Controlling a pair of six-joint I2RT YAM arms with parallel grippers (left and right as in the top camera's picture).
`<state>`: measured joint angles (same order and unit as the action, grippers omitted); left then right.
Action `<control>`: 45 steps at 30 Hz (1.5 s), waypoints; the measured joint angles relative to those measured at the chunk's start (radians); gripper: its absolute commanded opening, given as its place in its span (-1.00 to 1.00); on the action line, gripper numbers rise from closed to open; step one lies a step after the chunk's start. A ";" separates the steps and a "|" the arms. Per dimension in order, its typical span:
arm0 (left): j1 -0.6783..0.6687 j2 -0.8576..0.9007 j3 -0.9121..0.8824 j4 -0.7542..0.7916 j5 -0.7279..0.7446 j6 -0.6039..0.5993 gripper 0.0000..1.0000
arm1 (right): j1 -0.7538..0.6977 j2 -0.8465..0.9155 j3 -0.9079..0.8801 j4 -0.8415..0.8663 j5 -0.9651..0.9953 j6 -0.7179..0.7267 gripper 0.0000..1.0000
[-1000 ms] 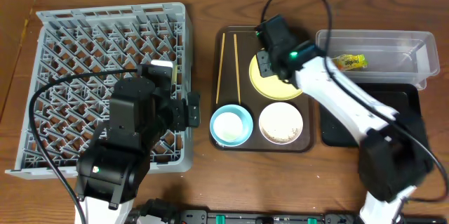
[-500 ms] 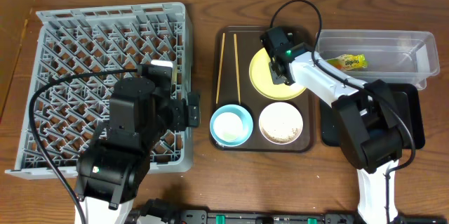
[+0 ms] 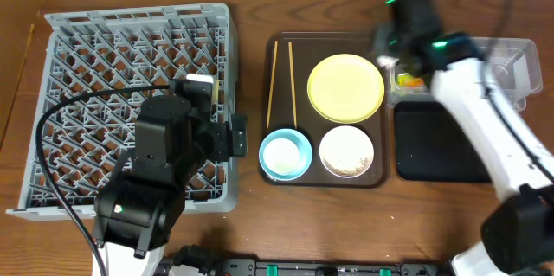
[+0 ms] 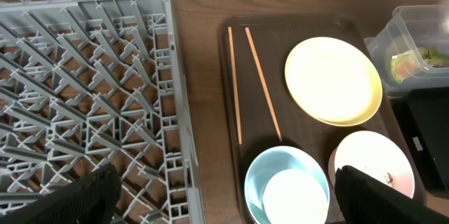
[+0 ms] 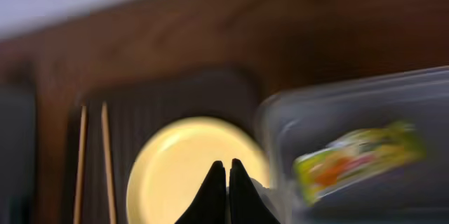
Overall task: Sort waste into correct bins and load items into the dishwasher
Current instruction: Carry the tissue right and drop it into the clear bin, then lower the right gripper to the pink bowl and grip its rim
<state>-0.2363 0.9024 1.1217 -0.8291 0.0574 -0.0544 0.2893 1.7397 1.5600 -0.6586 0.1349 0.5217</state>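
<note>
On the brown serving tray lie two chopsticks [image 3: 271, 81], a bare pale yellow plate [image 3: 346, 88], a light blue bowl [image 3: 286, 155] with a white cup [image 4: 295, 196] inside, and a white bowl [image 3: 346, 150] holding beige scraps. My right gripper [image 5: 227, 162] is shut, a crumpled white scrap of paper showing between its tips. It hovers, blurred, above the plate's right rim by the clear tub [image 3: 506, 55], where the snack wrapper [image 3: 409, 79] lies. My left gripper [image 4: 226, 175] hangs wide open over the gap between the grey dish rack [image 3: 104, 77] and the tray. No other crumpled paper shows.
The shallow black tray [image 3: 437, 142] sits in front of the clear tub at the right. The brown serving tray [image 3: 279, 51] lies mid-table. My left arm [image 3: 160, 181] covers the rack's near right corner. Its cable loops across the rack.
My right gripper shut on the plate, then rose and swung right toward the clear tub, leaving the plate uncovered. The left arm has not moved.
</note>
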 measured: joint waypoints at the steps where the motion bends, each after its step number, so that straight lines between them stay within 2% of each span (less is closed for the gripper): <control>1: 0.000 0.000 0.000 0.000 0.000 0.000 0.96 | -0.030 -0.002 0.001 0.000 0.002 0.016 -0.98; 4: 0.000 0.000 0.000 0.000 0.000 0.000 0.96 | -0.113 0.032 0.001 -0.003 0.003 0.070 -0.93; 6: 0.000 0.000 0.000 0.000 0.000 0.000 0.96 | -0.165 0.077 0.000 -0.014 -0.010 0.107 -0.60; 12: 0.000 0.000 0.000 0.000 0.000 0.000 0.96 | -0.225 0.148 -0.013 -0.033 -0.090 0.109 -0.49; 16: 0.000 0.000 0.000 0.000 0.000 0.000 0.96 | -0.220 0.109 -0.013 -0.033 -0.163 0.029 -0.38; 20: 0.000 0.000 0.000 0.000 0.000 0.000 0.96 | -0.177 0.010 -0.013 -0.077 -0.269 -0.099 -0.12; 22: 0.000 0.000 0.000 0.000 0.000 0.000 0.96 | -0.127 -0.053 -0.012 -0.130 -0.312 -0.151 -0.07; 26: 0.000 0.000 0.000 0.000 0.000 0.000 0.97 | -0.005 -0.120 -0.001 -0.288 -0.382 -0.212 -0.11; 31: 0.000 0.000 0.000 -0.001 0.000 0.000 0.96 | 0.163 -0.069 -0.003 -0.465 -0.420 -0.232 -0.21; 37: 0.000 0.000 0.000 -0.001 0.000 0.000 0.96 | 0.322 0.030 -0.004 -0.494 -0.372 -0.213 -0.40; 45: 0.000 0.000 0.000 -0.001 0.000 0.000 0.96 | 0.425 0.181 -0.005 -0.479 -0.243 -0.122 -0.41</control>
<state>-0.2363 0.9024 1.1217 -0.8299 0.0578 -0.0544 0.7147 1.9209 1.5547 -1.1374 -0.1081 0.4000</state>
